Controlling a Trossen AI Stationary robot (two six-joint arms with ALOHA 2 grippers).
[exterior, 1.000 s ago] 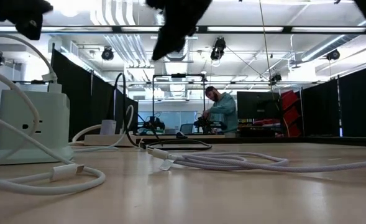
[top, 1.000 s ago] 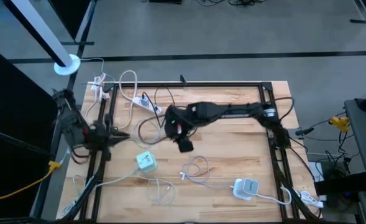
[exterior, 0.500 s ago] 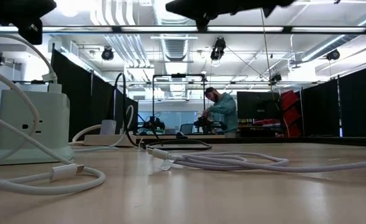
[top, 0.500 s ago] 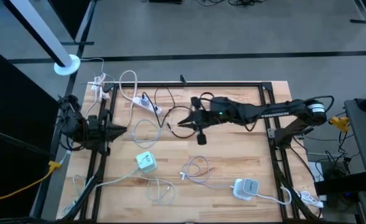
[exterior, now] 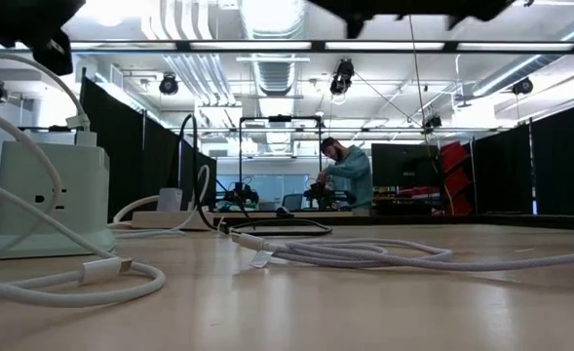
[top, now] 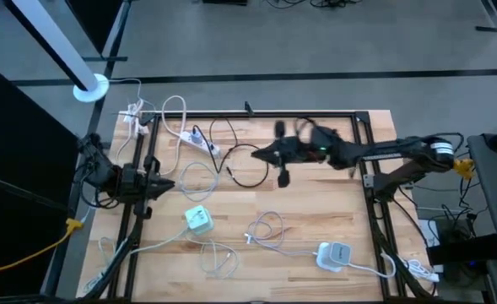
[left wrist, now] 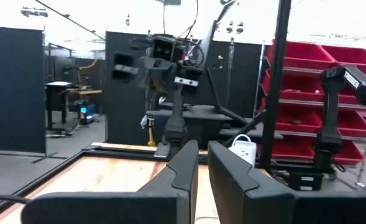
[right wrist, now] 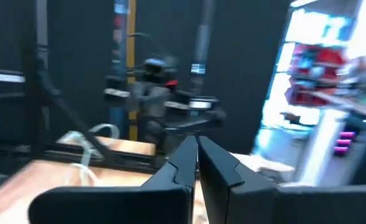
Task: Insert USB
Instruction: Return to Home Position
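The pale green cube charger (top: 199, 220) stands on the wooden table (top: 316, 203) near its front left, and looms at the left of the low view as the charger (exterior: 53, 190). A white cable loop (top: 265, 228) with its USB plug end (top: 248, 238) lies right of it. That cable leads to a white charger (top: 335, 253). My right gripper (top: 258, 157) hangs level over the table's middle, pointing left, shut and holding nothing (right wrist: 197, 142). My left gripper (top: 168, 185) waits at the left edge, with its fingers almost together around nothing (left wrist: 202, 149).
A white power strip (top: 199, 139) and a black cable (top: 240, 173) lie at the back left. More white cable (top: 218, 257) trails near the front edge. A black frame (top: 366, 169) borders the table. A person (exterior: 350, 175) works far behind the table.
My right gripper has lifted higher over the table's middle. It has tipped up from pointing down to pointing level toward the left. The chargers and cables lie as before.
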